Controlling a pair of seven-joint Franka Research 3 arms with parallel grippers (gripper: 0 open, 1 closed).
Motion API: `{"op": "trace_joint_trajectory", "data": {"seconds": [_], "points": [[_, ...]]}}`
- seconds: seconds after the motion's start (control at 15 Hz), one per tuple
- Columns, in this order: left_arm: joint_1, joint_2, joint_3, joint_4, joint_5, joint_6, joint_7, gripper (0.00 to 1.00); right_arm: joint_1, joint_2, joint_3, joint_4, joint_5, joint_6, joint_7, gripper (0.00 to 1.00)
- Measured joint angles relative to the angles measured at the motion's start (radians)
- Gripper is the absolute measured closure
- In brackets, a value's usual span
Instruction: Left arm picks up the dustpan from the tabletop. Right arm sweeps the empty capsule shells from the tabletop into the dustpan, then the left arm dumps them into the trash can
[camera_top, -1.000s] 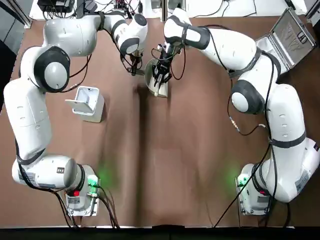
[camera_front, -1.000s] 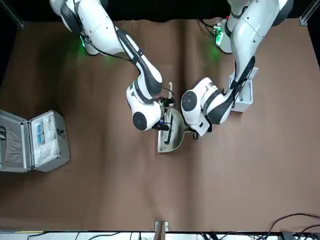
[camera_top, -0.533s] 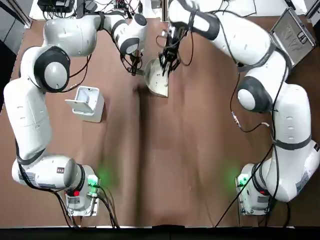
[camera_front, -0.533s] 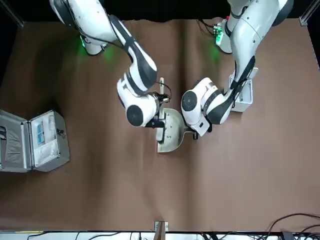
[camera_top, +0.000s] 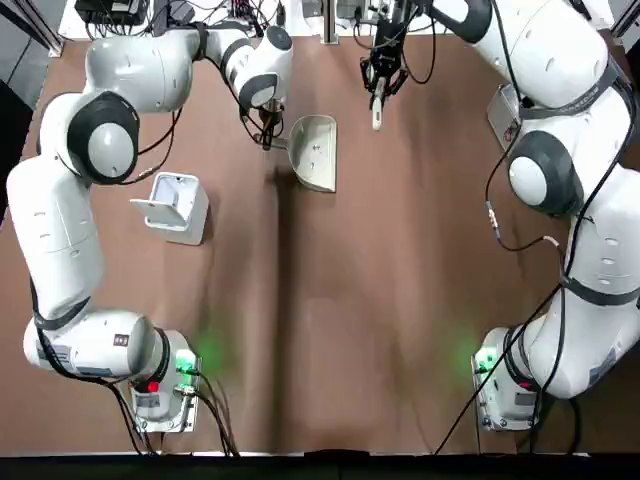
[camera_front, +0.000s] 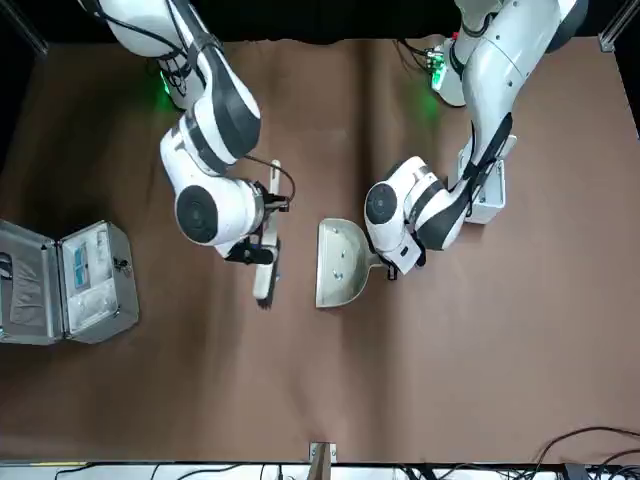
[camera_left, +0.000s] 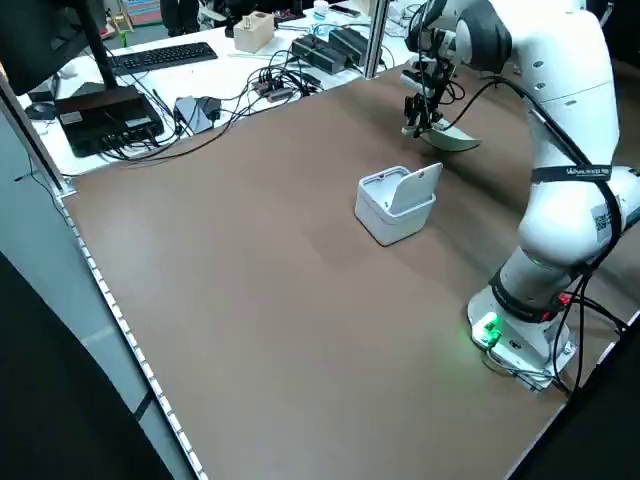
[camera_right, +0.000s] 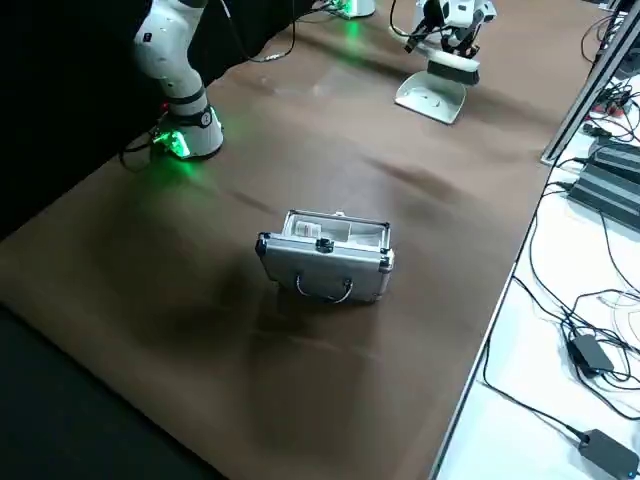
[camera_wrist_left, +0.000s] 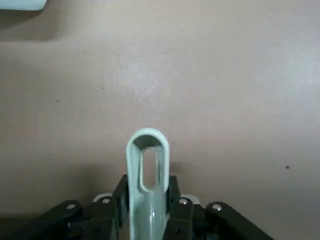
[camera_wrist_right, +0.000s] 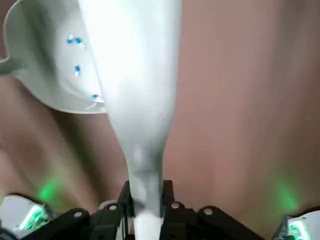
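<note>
Brown tabletop (camera_top: 400, 300) bears the dustpan (camera_top: 315, 152), handle clamped by left gripper (camera_top: 267, 135); right gripper (camera_top: 381, 80) grips brush (camera_front: 265, 270).

Overhead, front, two sides, two wrists

Cream dustpan (camera_top: 314, 151) holds 4 bluish capsule shells (camera_wrist_right: 76, 69); trash can (camera_top: 176, 207) open.

Open silver case (camera_front: 65, 283) on tabletop (camera_front: 450, 380)
</note>
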Motion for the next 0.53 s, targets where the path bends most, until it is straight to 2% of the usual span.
{"op": "trace_joint_trajectory", "data": {"seconds": [0.2, 0.27, 0.53], "points": [[0.001, 0.000, 0.000, 0.000, 0.000, 0.002, 0.000, 0.66, -0.016, -0.049, -0.001, -0.039, -0.059, 0.000, 0.000, 0.74], [0.001, 0.000, 0.000, 0.000, 0.000, 0.002, 0.000, 0.66, -0.040, -0.097, -0.003, -0.085, -0.083, 0.000, -0.007, 0.74], [0.001, 0.000, 0.000, 0.001, 0.000, 0.011, 0.000, 0.66, -0.076, -0.150, -0.003, -0.174, -0.091, 0.030, -0.040, 0.74]]}}
